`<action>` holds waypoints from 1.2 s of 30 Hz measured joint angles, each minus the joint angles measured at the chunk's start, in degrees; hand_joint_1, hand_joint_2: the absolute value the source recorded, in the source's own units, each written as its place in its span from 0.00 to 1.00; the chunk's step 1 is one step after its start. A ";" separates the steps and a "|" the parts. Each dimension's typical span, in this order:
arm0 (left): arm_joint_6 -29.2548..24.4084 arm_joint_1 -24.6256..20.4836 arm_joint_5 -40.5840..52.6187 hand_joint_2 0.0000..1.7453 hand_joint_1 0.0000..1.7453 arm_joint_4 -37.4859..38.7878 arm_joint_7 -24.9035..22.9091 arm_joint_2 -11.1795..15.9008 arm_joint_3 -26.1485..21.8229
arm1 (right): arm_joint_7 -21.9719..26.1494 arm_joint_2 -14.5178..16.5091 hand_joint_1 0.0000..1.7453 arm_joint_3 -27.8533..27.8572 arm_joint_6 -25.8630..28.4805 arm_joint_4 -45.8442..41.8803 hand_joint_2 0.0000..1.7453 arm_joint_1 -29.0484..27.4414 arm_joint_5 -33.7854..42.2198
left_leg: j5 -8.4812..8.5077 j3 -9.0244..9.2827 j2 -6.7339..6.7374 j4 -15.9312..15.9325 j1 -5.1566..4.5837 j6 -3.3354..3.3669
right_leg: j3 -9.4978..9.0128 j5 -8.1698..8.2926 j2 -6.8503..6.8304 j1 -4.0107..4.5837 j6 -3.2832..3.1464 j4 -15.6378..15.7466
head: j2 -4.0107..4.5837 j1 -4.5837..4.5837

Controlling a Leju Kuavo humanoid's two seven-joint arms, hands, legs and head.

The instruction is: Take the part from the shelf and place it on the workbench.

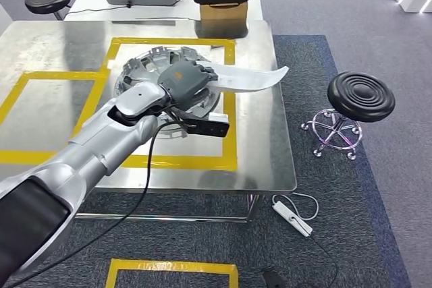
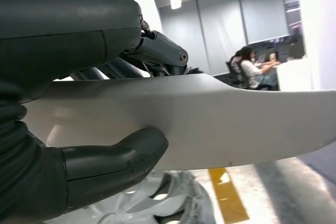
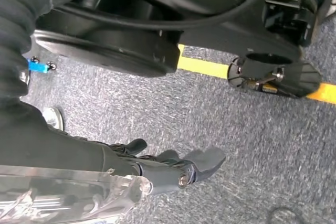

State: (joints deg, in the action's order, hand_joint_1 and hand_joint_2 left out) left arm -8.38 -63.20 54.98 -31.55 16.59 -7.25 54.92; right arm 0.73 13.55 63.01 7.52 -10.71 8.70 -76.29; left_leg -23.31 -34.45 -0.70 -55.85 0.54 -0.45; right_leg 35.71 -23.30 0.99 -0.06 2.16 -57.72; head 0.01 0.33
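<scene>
Pale grey plastic, the long curved part (image 1: 244, 77) looks light and stiff but smooth (likely slippery). It hangs above the steel table (image 1: 264, 146), pointing toward 3 o'clock, over a round silver wheel cover (image 1: 138, 72). The left hand (image 1: 185, 82) grips its thick end, thumb under and fingers (image 2: 158, 51) over, a sound hold. The right hand (image 3: 174, 169) hangs over carpet, its fingers apart and holding nothing.

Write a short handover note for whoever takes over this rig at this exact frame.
Left hand grips the long silver part, carried above the workbench and over the round silver hub lying inside the yellow tape outline.
Right hand hangs over carpet, fingers loosely curled and holding nothing.
Done: part is off the shelf and over the bench.
Left: lower it, set it down, let go.
</scene>
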 joint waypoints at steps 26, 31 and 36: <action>0.09 -5.38 -1.75 1.00 1.00 16.20 -14.88 17.78 -7.35 | -1.70 0.51 0.00 -2.32 -0.98 0.02 1.00 1.21 -3.15 | 0.47 -0.14 0.01 0.37 0.17 -1.50 | 0.27 0.25 -0.14 0.19 -0.81 -0.05 | -0.01 0.03; -1.27 -4.74 -2.80 1.00 1.00 17.10 -19.19 21.31 -9.22 | -1.89 0.56 0.00 -2.38 -1.00 0.02 1.00 1.16 -3.36 | 0.41 -0.14 0.16 0.37 0.17 -1.66 | 0.33 0.34 0.15 0.17 -0.84 -0.05 | 0.01 0.02; -2.66 -2.45 -3.84 1.00 1.00 17.88 -21.41 25.29 -11.32 | -2.02 0.57 0.00 -2.38 -1.10 0.02 1.00 1.02 -3.56 | 0.41 -0.13 0.26 0.37 0.19 -1.68 | 0.41 0.30 0.20 0.21 -0.89 -0.04 | 0.01 -0.01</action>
State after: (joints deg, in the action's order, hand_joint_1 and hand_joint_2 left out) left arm -11.04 -65.65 51.14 -13.67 -4.81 18.04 43.60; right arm -1.29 14.12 60.63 6.43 -10.69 9.72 -79.85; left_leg -22.90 -34.58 -0.44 -55.47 0.73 -2.13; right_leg 36.12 -23.00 1.19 0.15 1.26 -57.75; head 0.02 0.32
